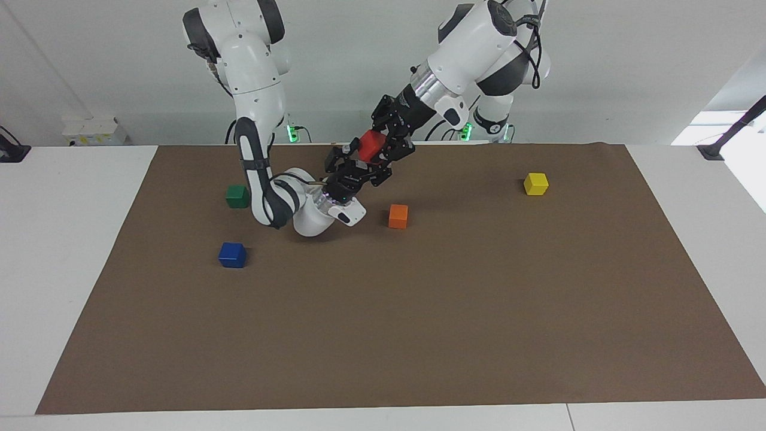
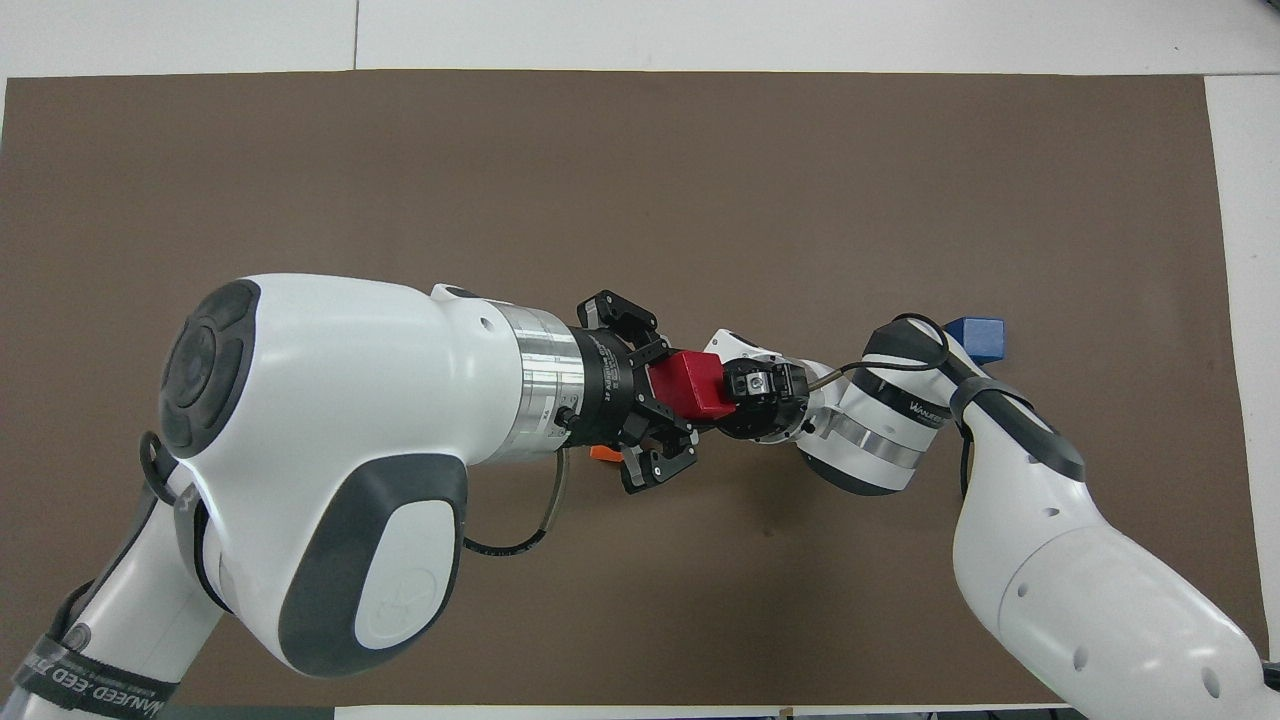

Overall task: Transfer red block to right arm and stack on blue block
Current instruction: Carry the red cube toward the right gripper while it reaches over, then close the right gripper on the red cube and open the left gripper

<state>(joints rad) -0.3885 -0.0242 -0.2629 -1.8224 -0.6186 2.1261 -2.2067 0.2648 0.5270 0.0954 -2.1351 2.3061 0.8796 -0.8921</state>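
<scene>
Mid-air exchange: the red block (image 1: pixel 370 145) sits between the left end effector (image 1: pixel 383 146), clamped on it, and the right end effector (image 1: pixel 350 164), fingers apart around it. Five cubes total; the blue block (image 1: pixel 232 254) rests well inside the brown mat's (image 1: pixel 419 335) edges.

Red block (image 1: pixel 371 145) aloft between both grippers — blue block (image 1: pixel 232 254) on the mat.
</scene>
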